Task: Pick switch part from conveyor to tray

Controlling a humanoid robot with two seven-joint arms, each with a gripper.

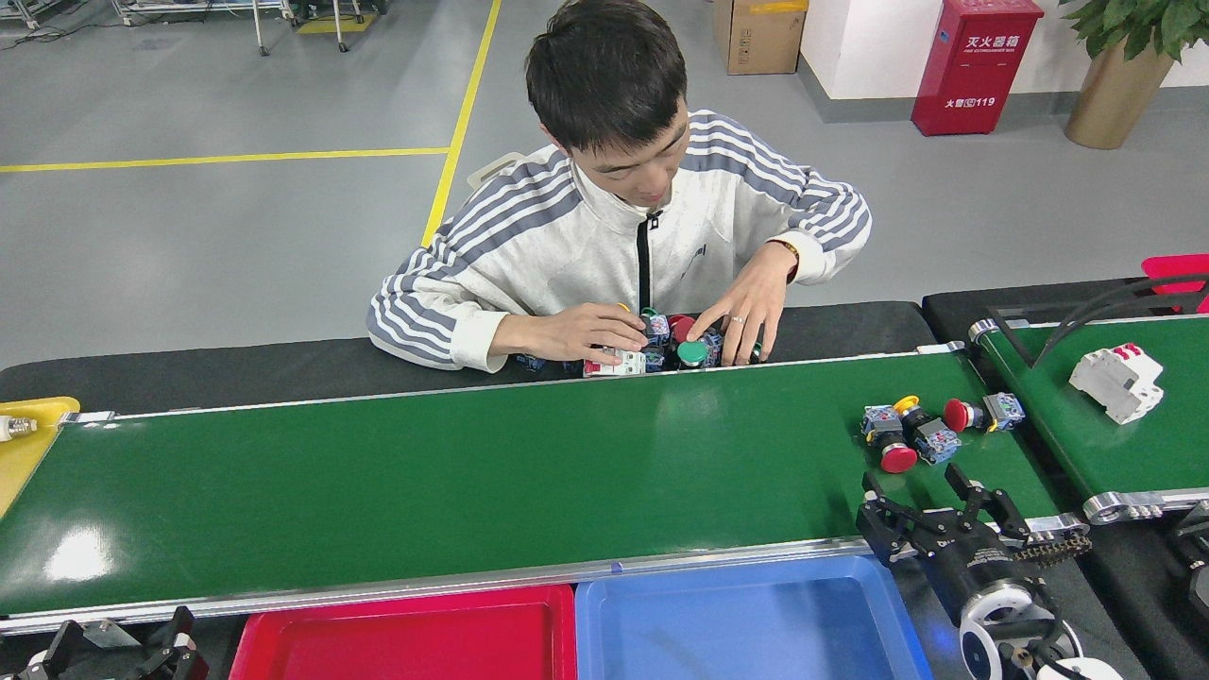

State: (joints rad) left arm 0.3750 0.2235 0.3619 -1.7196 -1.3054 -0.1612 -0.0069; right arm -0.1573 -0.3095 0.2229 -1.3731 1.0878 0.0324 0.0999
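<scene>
Three switch parts lie near the right end of the green conveyor (472, 472): a red-capped one (895, 457), a yellow-capped one (921, 427) touching it, and a red mushroom one (980, 414) slightly to the right. My right gripper (921, 491) is open over the belt's near rail, just in front of the red-capped part and not touching it. At the bottom left, below the belt, my left gripper (115, 642) is open and holds nothing. A blue tray (878, 614) and a red tray (406, 637) sit in front of the belt.
A person sits behind the belt with both hands (746, 307) on a pile of switch parts (675, 348). A shorter green belt (1067, 444) at the right carries a white circuit breaker (1119, 380). A yellow tray (24, 444) is at the belt's left end.
</scene>
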